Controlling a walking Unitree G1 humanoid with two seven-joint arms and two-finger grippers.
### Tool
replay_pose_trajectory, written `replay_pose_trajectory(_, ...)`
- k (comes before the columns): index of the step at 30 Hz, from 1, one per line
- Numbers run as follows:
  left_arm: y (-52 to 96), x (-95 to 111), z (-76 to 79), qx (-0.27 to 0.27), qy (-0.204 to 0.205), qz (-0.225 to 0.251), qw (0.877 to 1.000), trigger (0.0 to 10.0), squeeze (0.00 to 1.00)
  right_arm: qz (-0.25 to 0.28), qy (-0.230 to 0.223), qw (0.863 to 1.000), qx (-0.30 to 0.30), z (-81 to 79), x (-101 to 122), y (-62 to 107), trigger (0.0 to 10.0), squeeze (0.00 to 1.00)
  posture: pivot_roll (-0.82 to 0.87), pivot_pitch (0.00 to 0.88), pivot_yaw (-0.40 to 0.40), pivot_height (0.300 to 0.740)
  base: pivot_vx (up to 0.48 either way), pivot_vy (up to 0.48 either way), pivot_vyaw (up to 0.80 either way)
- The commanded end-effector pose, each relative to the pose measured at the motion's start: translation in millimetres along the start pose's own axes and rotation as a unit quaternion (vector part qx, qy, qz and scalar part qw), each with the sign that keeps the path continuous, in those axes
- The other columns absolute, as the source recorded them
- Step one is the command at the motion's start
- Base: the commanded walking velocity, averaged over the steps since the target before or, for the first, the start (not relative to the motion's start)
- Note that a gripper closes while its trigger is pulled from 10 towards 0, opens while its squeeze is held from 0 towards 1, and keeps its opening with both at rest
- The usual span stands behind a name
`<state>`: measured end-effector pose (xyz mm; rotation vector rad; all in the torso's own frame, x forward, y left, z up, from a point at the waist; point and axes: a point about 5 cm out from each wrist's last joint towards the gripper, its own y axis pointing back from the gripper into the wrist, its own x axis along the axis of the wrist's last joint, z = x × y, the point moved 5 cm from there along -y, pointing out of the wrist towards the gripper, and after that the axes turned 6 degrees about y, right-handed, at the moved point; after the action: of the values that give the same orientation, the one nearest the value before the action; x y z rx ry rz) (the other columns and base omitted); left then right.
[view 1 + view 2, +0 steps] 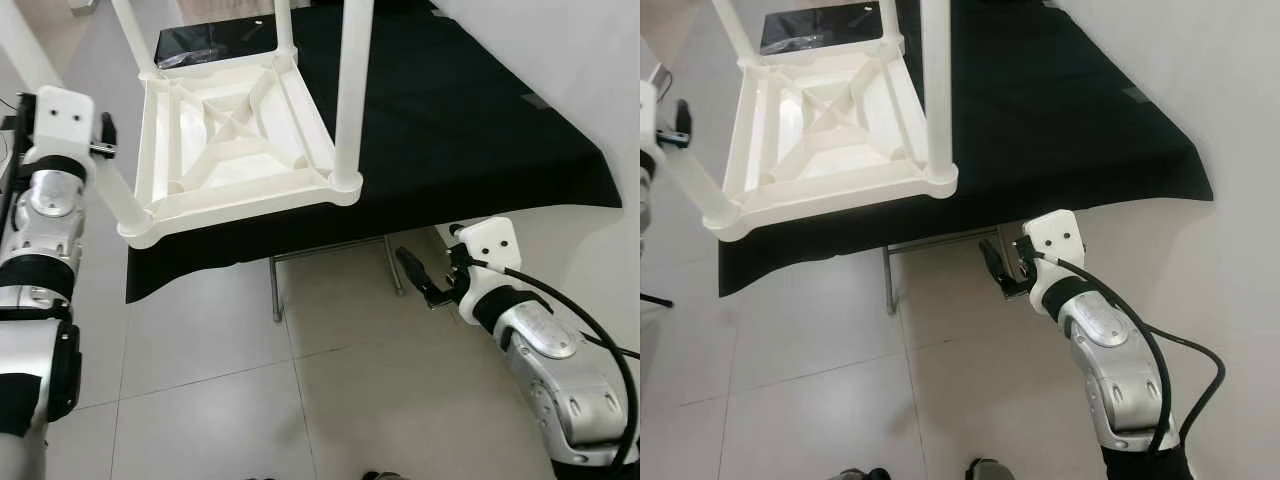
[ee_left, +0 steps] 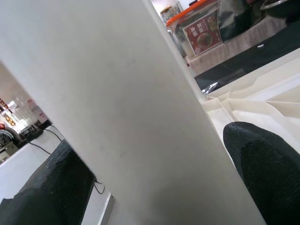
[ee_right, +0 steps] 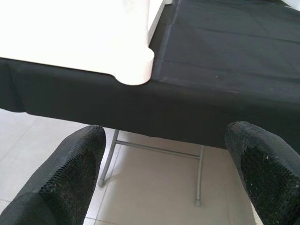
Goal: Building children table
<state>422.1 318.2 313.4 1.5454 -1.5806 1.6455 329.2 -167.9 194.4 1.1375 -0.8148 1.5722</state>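
Note:
A white plastic children's table point(image 1: 240, 140) lies upside down on a table draped in black cloth point(image 1: 450, 120), at its near left corner. Its legs stick up; the near right leg point(image 1: 352, 90) stands in its corner socket. My left gripper point(image 1: 102, 140) is open around the near left leg point(image 1: 115, 195), which slants up to the left; in the left wrist view the white leg point(image 2: 117, 103) sits between both black fingers point(image 2: 262, 168). My right gripper point(image 1: 422, 278) hangs open in front of the cloth's front edge, nothing between its fingers point(image 3: 70, 173).
The draped table's metal frame point(image 1: 275, 290) reaches the tiled floor point(image 1: 220, 400) below the cloth's front edge. A white wall point(image 1: 560, 50) runs along the right. A shiny black item point(image 1: 215, 40) lies behind the white table. An orange-lidded box point(image 2: 201, 28) stands in the background.

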Motion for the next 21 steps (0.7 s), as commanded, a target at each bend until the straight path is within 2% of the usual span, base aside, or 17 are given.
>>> replay_pose_trajectory(1,4.4,-5,-5.3,0.009,0.008,0.002,1.0,10.0,0.0,0.003,-0.006,1.0,0.017,-9.5,-1,-2.4,10.0,0.0,-0.1,0.153,0.011,0.74,0.0,0.0,0.0)
replay_pose_trajectory(2,4.4,-5,-5.3,0.009,0.008,0.002,1.0,10.0,0.0,0.003,-0.006,1.0,0.017,-9.5,-1,-2.4,10.0,0.0,-0.1,0.153,0.011,0.74,0.0,0.0,0.0)
replay_pose_trajectory(4,7.3,3,10.5,-0.01,0.037,0.029,0.999,10.0,0.0,0.005,-0.008,1.0,0.02,-12.2,-1,-2.7,10.0,0.0,-0.1,0.148,0.011,0.74,0.0,0.0,0.0)
replay_pose_trajectory(7,9.0,6,16.6,-0.018,0.046,0.04,0.998,10.0,0.0,0.005,-0.009,1.0,0.021,-13.2,-2,-2.8,10.0,0.0,-0.1,0.148,0.011,0.74,0.0,0.0,0.0)
replay_pose_trajectory(8,12.5,10,25.6,-0.03,0.063,0.053,0.996,10.0,0.0,0.004,-0.01,1.0,0.022,-14.1,-3,-2.9,10.0,0.0,-0.09,0.146,0.012,0.74,0.0,0.0,0.0)
replay_pose_trajectory(9,12.5,10,25.6,-0.03,0.063,0.053,0.996,10.0,0.0,0.004,-0.01,1.0,0.022,-14.1,-3,-2.9,10.0,0.0,-0.09,0.146,0.012,0.74,0.0,0.0,0.0)
replay_pose_trajectory(10,18.7,15,35.0,-0.043,0.076,0.068,0.994,10.0,0.0,0.003,-0.01,1.0,0.022,-14.8,-4,-3.0,10.0,0.0,-0.09,0.145,0.017,0.74,0.0,0.0,0.0)
replay_pose_trajectory(13,57.2,21,62.4,-0.082,0.113,0.086,0.986,10.0,0.0,-0.001,-0.009,1.0,0.026,-18.9,-11,-1.9,10.0,0.0,-0.08,0.144,0.026,0.74,0.0,0.0,0.0)
replay_pose_trajectory(14,57.2,21,62.4,-0.082,0.113,0.086,0.986,10.0,0.0,-0.001,-0.009,1.0,0.026,-18.9,-11,-1.9,10.0,0.0,-0.08,0.144,0.026,0.74,0.0,0.0,0.0)
replay_pose_trajectory(17,93.8,17,76.6,-0.098,0.138,0.064,0.984,10.0,0.0,-0.004,-0.005,0.999,0.033,-23.5,-15,-1.5,10.0,0.0,-0.07,0.142,0.027,0.74,0.0,0.0,0.0)
replay_pose_trajectory(18,93.8,17,76.6,-0.098,0.138,0.064,0.984,10.0,0.0,-0.004,-0.005,0.999,0.033,-23.5,-15,-1.5,10.0,0.0,-0.07,0.142,0.027,0.74,0.0,0.0,0.0)
replay_pose_trajectory(20,129.1,9,94.4,-0.133,0.15,0.035,0.979,10.0,0.0,-0.007,-0.001,0.999,0.043,-29.8,-18,-1.9,10.0,0.0,-0.06,0.141,0.029,0.74,0.0,0.0,0.0)
replay_pose_trajectory(21,141.8,6,99.8,-0.145,0.152,0.025,0.977,10.0,0.0,-0.008,0.001,0.999,0.047,-32.4,-19,-2.2,10.0,0.0,-0.06,0.141,0.029,0.74,0.0,0.0,0.0)
